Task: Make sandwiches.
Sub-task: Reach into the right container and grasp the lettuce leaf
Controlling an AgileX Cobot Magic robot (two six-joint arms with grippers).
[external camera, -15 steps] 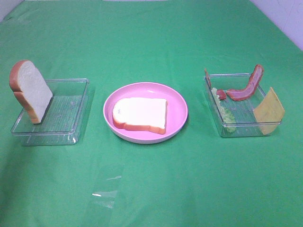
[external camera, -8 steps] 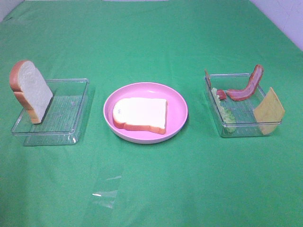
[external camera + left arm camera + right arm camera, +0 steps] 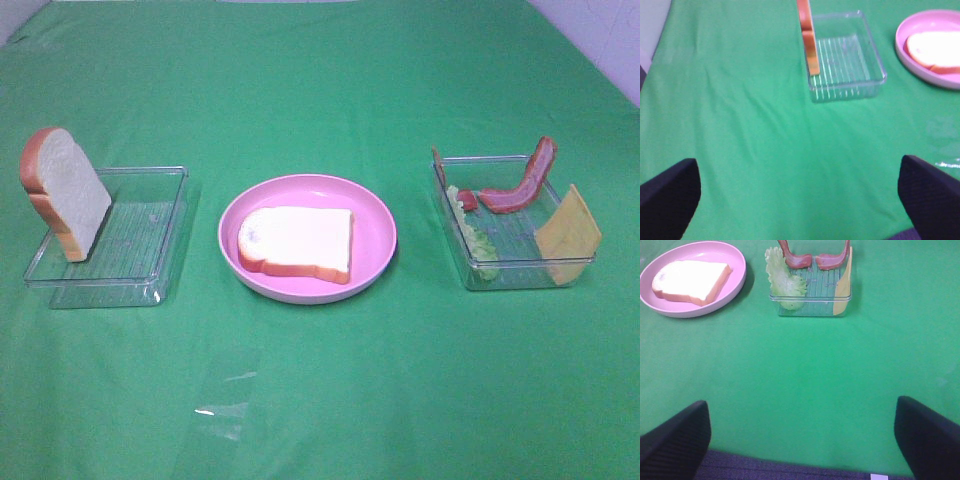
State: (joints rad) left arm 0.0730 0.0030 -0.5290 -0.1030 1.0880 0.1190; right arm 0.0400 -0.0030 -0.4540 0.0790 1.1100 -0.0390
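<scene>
From the high camera, a flat bread slice (image 3: 297, 243) lies on the pink plate (image 3: 380, 215) at the middle of the green cloth (image 3: 320, 80). A standing bread slice (image 3: 65, 195) leans at the outer end of the left tray (image 3: 150, 250), while bacon (image 3: 520, 185), cheese (image 3: 568, 235) and lettuce (image 3: 478, 240) rest in the right tray (image 3: 520, 275). At the left wrist, the left gripper (image 3: 800, 200) holds its jaws spread wide over bare cloth, gripping nothing, the standing bread slice well ahead of them. At the right wrist, the right gripper (image 3: 802, 440) is likewise wide and empty, with the fillings and the flat bread slice well ahead.
</scene>
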